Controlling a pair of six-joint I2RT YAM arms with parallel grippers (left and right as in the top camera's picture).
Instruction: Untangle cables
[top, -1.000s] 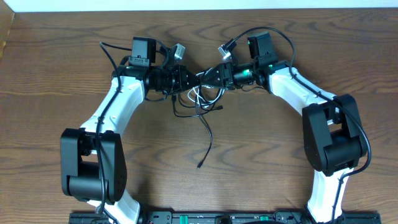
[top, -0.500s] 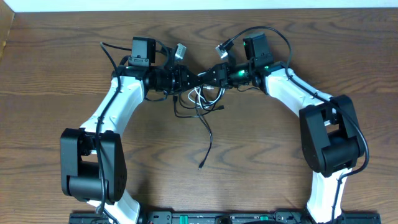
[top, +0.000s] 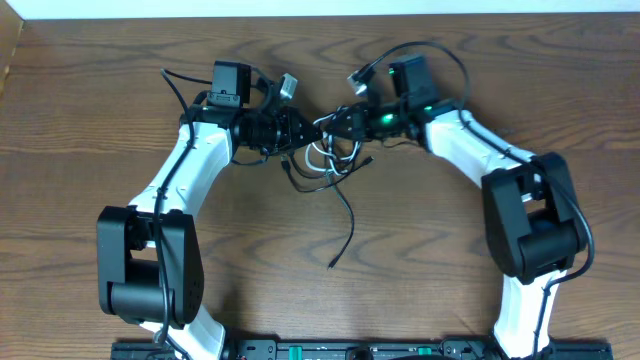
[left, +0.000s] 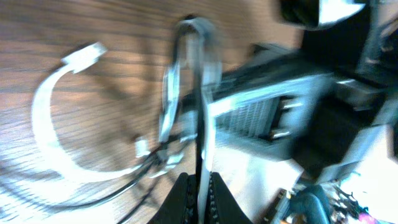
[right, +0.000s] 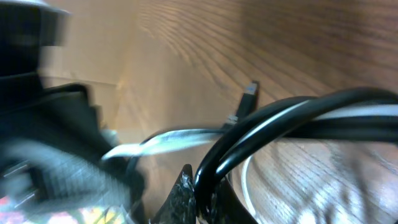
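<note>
A tangle of thin cables, a white cable (top: 322, 158) and a black cable (top: 349, 220), lies at the middle of the far part of the table between my two grippers. My left gripper (top: 300, 130) is shut on the white cable (left: 200, 124), which runs up between its fingers (left: 199, 193); a white loop with a plug end (left: 53, 134) curves at the left. My right gripper (top: 335, 125) is shut on the black cable (right: 273, 124), which arches out of its fingers (right: 202, 196). A black plug end (right: 249, 96) lies on the wood. One black strand trails toward the table's front.
The wooden table (top: 80, 100) carries only the cables. Both arms reach inward and meet at the far middle, their wrists close together. Thick black arm wires (top: 430, 50) loop above the right wrist.
The right gripper has shifted slightly left toward the left gripper. The loose black strand has swung right, and the cable loops have spread lower.
</note>
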